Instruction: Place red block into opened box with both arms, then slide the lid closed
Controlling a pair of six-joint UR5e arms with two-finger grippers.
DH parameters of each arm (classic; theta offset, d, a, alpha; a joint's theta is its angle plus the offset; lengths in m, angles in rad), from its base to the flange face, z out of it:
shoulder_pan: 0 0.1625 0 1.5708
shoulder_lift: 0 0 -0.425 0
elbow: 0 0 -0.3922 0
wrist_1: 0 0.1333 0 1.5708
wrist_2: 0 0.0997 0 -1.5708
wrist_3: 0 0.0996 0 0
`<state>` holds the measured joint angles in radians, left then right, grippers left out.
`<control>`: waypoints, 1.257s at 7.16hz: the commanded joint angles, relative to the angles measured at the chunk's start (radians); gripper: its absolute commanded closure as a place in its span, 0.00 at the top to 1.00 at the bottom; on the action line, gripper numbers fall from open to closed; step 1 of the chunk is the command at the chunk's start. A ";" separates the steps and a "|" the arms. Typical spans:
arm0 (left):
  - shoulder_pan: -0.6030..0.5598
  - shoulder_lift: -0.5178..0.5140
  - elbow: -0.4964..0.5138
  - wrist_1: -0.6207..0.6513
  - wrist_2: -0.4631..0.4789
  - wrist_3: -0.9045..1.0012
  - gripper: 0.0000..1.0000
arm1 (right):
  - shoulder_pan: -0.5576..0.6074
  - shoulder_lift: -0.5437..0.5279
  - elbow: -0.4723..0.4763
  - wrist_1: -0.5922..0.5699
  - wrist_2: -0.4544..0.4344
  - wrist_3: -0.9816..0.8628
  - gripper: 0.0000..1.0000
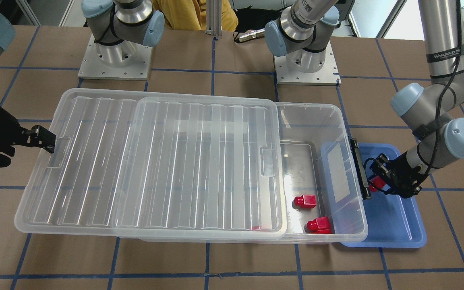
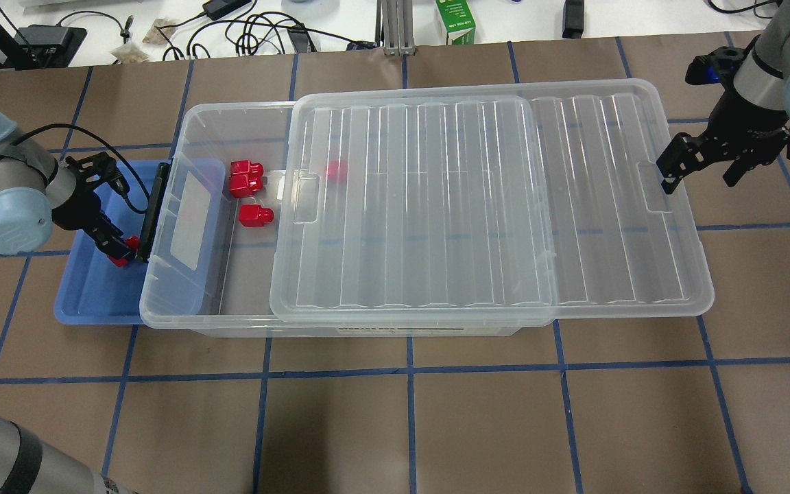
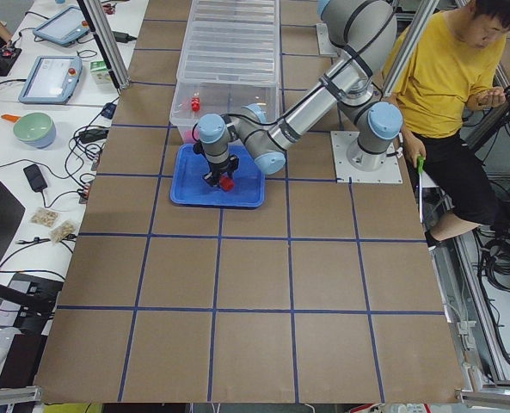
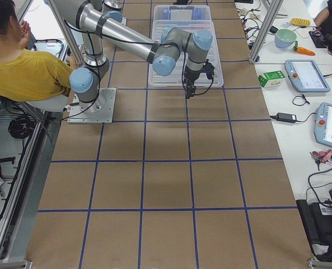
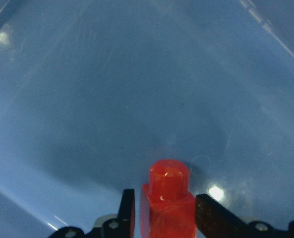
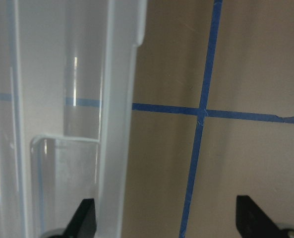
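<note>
In the left wrist view my left gripper (image 5: 164,206) is opening around a red block (image 5: 169,196), stub pointing forward, low over the blue tray (image 5: 137,89). From overhead, that gripper (image 2: 123,250) sits just outside the box's (image 2: 230,324) black clasp bar (image 2: 155,209). The ribbed clear lid (image 2: 436,206) covers most of the box and overhangs its right end, leaving the left end uncovered. Several red blocks (image 2: 256,215) lie inside. My right gripper (image 2: 699,182) is open at the lid's far end, and the lid's edge (image 6: 119,124) lies between its fingers.
The blue tray (image 2: 93,302) butts against the box's clasp end. Both arm bases (image 1: 115,60) stand behind the box. A person in a yellow shirt (image 3: 444,77) sits at the robot's side. Cables and a green carton (image 2: 455,20) lie on the bench past the table.
</note>
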<state>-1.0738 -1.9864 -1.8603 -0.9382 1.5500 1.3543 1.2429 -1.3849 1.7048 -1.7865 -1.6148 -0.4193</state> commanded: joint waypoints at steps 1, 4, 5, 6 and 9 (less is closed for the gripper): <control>0.000 -0.003 0.000 -0.002 0.001 -0.001 0.81 | 0.000 -0.009 -0.005 0.005 0.001 0.008 1.00; 0.024 -0.017 -0.020 0.002 -0.010 0.005 0.75 | 0.009 -0.075 -0.039 0.038 0.010 0.020 1.00; 0.037 -0.020 -0.017 0.006 -0.008 0.008 0.51 | 0.009 -0.113 -0.037 0.062 0.009 0.024 1.00; 0.031 -0.008 -0.014 0.009 -0.008 0.003 0.16 | 0.009 -0.153 -0.040 0.131 0.007 0.074 1.00; 0.028 0.036 0.018 -0.010 0.004 0.003 0.00 | 0.010 -0.271 -0.084 0.228 -0.023 0.123 1.00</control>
<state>-1.0445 -1.9763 -1.8658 -0.9351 1.5449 1.3573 1.2529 -1.6087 1.6530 -1.6049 -1.6138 -0.3086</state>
